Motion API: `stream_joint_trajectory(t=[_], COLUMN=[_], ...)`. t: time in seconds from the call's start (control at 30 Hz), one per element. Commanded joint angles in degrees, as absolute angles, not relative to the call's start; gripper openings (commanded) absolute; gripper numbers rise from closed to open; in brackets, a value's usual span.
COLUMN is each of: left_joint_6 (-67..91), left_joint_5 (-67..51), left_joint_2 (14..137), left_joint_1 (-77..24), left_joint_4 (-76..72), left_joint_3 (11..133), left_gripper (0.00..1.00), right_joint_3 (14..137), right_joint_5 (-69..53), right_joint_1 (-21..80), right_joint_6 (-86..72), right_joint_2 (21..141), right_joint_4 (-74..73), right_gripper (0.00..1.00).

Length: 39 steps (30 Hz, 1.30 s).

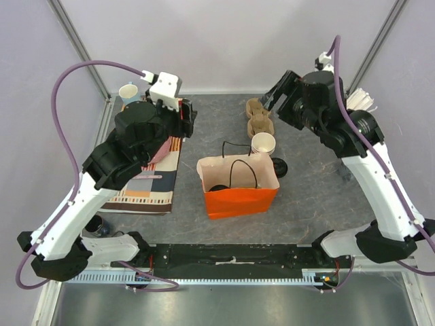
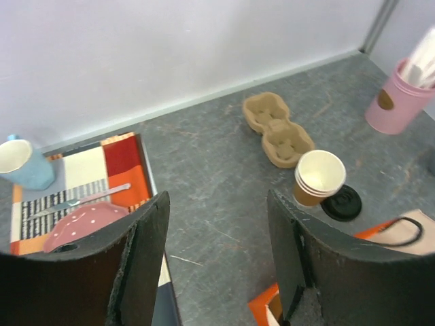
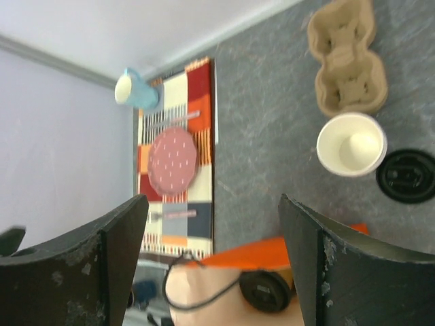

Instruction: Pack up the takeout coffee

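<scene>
The takeout coffee (image 1: pixel 219 187) stands inside the orange paper bag (image 1: pixel 241 200); only its black lid shows, the cup body is hidden. In the right wrist view the lid (image 3: pixel 265 291) sits in the bag's mouth (image 3: pixel 272 252) below my fingers. My left gripper (image 1: pixel 187 115) is open and empty, above the table left of the bag; its wrist view (image 2: pixel 216 217) shows bare table between the jaws. My right gripper (image 1: pixel 270 100) is open and empty, high above the back of the table; it also shows in its own wrist view (image 3: pixel 212 210).
A stack of lidless paper cups (image 1: pixel 263 144) and a loose black lid (image 1: pixel 279 167) sit behind the bag. A cardboard cup carrier (image 1: pixel 258 117) lies further back. A placemat (image 1: pixel 153 178) with a pink plate (image 3: pixel 172 154) and blue mug (image 1: pixel 128 92) is left. A pink straw holder (image 2: pixel 397 102) stands at right.
</scene>
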<state>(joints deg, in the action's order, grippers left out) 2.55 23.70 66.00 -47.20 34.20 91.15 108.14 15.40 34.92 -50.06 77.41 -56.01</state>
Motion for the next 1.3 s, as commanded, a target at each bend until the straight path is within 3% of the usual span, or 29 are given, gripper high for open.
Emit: stream_joint_trajectory(t=[0.0,0.23,0.5,0.6,0.73,0.87,1.03,1.27], left_joint_6=[1.85,3.78,7.20,6.95,4.49,1.76,0.97,0.97], left_joint_5=[26.72,28.13,25.32,24.35,24.52,25.40,24.44,22.76], left_joint_2=[66.44,67.15,69.78,70.75,69.70,66.37,65.65,66.71], left_joint_1=[-43.60,-38.15,-31.65,-29.36,-27.34,-26.37,-25.31,-25.31], left_joint_4=[34.89,37.18,41.91,42.36,41.66,41.75,43.15,43.24], left_joint_3=[94.30,93.52,94.92,95.36,91.78,87.63,85.61,84.90], left_gripper=[0.66,0.69,0.72,0.72,0.72,0.71,0.70,0.67], right_joint_3=[113.29,117.15,120.41,119.54,118.39,116.38,102.07,88.16], right_joint_5=[14.42,13.27,23.37,24.35,18.29,11.70,6.25,-2.72], right_joint_1=[29.89,22.68,9.86,2.65,-4.38,-6.94,-7.73,-11.07], right_joint_6=[-48.69,-48.08,-44.83,-42.20,-31.41,-8.17,10.88,21.43], right_joint_2=[80.94,84.55,88.33,90.00,94.38,97.99,91.53,85.34], right_joint_4=[-54.32,-56.60,-58.54,-56.78,-53.35,-52.74,-42.65,-32.43], right_gripper=[0.86,0.84,0.81,0.72,0.70,0.70,0.74,0.54])
